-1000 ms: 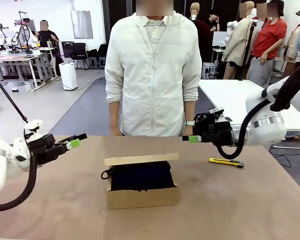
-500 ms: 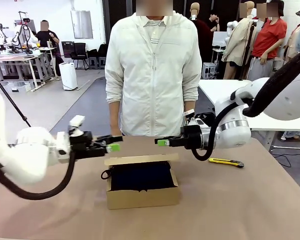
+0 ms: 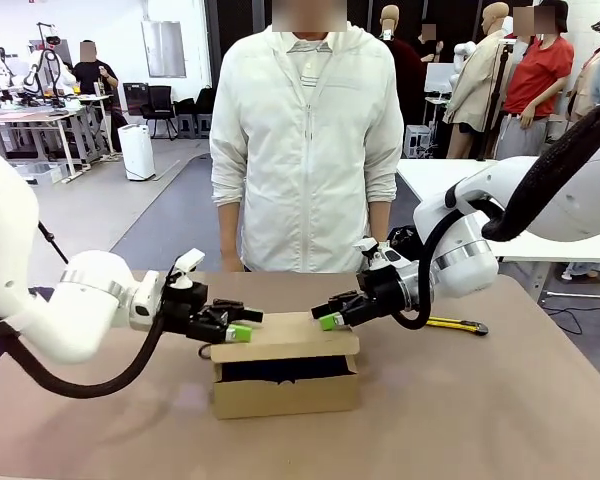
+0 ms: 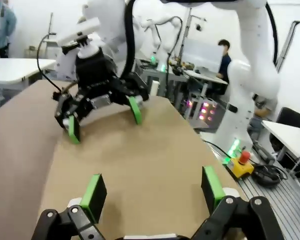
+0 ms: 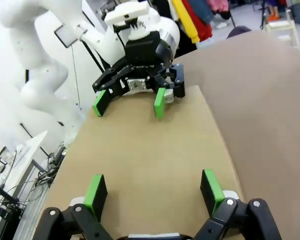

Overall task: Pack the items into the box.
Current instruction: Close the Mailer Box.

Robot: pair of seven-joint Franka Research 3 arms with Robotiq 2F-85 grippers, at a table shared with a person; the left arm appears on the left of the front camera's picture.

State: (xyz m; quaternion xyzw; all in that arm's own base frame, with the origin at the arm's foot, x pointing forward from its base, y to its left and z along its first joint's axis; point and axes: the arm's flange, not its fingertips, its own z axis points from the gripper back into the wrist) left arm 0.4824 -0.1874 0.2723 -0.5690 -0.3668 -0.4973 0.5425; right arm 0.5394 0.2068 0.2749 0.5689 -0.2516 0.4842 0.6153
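On brown table (image 3: 500, 400), cardboard box (image 3: 285, 392)

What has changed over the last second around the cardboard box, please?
Both arms swung inward: the left pincer and right pincer now sit open at either end of the flap lid, which has dropped nearly shut over the box. Nothing was grasped. The yellow utility knife and the person stayed put.

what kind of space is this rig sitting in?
Most likely a robotics lab or data-collection hall. Behind the person lie an open floor and more work tables loaded with equipment, with people at them. The left wrist view shows an emergency-stop button and cabling at the table's edge.
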